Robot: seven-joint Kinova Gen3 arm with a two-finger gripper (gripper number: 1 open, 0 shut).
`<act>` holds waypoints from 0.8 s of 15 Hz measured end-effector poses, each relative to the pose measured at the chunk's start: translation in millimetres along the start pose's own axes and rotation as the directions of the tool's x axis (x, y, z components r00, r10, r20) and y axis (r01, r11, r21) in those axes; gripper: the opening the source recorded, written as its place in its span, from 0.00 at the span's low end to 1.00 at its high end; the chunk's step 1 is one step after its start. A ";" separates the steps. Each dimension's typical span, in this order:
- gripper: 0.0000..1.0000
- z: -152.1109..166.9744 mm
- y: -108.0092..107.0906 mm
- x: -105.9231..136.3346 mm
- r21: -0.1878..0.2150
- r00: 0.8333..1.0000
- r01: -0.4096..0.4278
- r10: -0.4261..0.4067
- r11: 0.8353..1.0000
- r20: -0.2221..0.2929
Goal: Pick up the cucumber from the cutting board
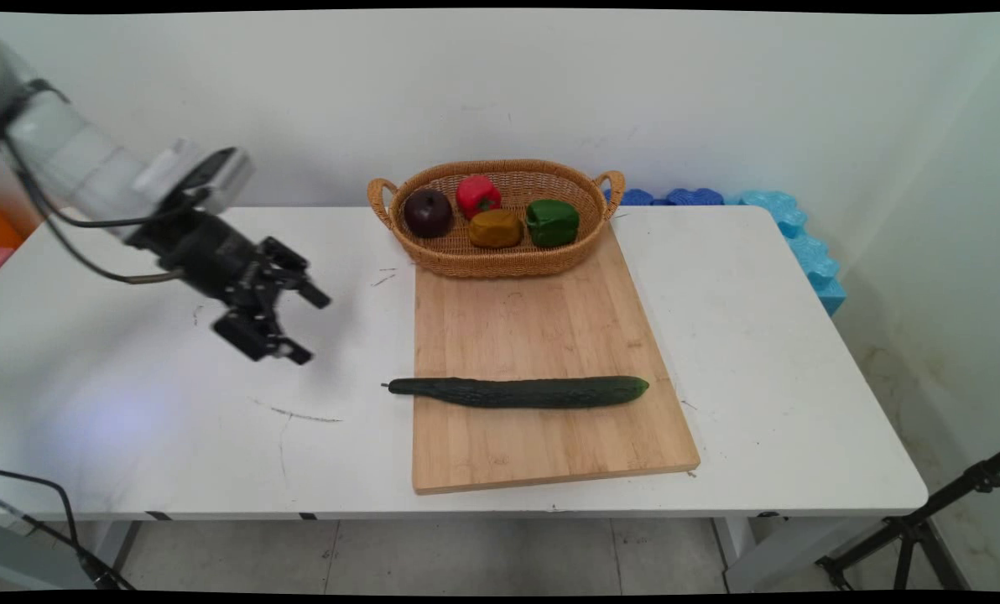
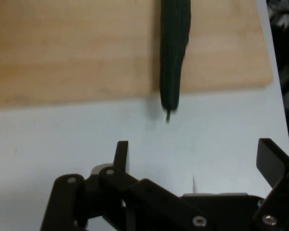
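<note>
You see the gripper (image 1: 305, 325) with its two fingers (image 1: 315, 295) spread wide and nothing between them, held above the bare white table (image 1: 131, 403) to the left of the cutting board (image 1: 542, 335). In the hand view the same spread shows: one fingertip (image 2: 121, 153) stands left of centre, the other sits at the right edge, with only table surface in the gap. The nearest thing to the gripper is the cucumber (image 1: 518, 392), dark green and long, lying crosswise on the near part of the board; its stem end overhangs the board's left edge and points toward the gripper, apart from it. In the hand view that stem tip (image 2: 168, 115) juts off the wood onto the table ahead of the fingers. Past the cucumber, at the board's far end, you find a wicker basket (image 1: 500, 260) with two handles, resting partly on the board. Inside it lie a dark purple fruit (image 1: 428, 212), a red pepper (image 1: 477, 195), a yellow-brown pepper (image 1: 495, 228) and a green pepper (image 1: 552, 222). Behind the table's far right corner, blue foam pieces (image 1: 789, 222) rest against the wall.
</note>
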State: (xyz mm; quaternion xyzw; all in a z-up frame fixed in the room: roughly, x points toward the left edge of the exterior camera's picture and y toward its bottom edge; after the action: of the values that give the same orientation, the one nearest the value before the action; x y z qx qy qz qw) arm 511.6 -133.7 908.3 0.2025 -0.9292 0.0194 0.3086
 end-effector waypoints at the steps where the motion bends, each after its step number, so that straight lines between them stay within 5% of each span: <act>1: 1.00 12.0 -1.4 11.1 -0.003 1.000 0.003 -0.003 1.000 -0.009; 12: 1.00 132.7 -13.6 108.6 -0.047 0.998 0.036 -0.038 0.998 -0.058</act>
State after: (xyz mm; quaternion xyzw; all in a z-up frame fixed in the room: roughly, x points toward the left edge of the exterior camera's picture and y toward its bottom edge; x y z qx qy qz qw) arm 362.8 -207.1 862.9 0.2120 -0.9159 -0.0016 0.3408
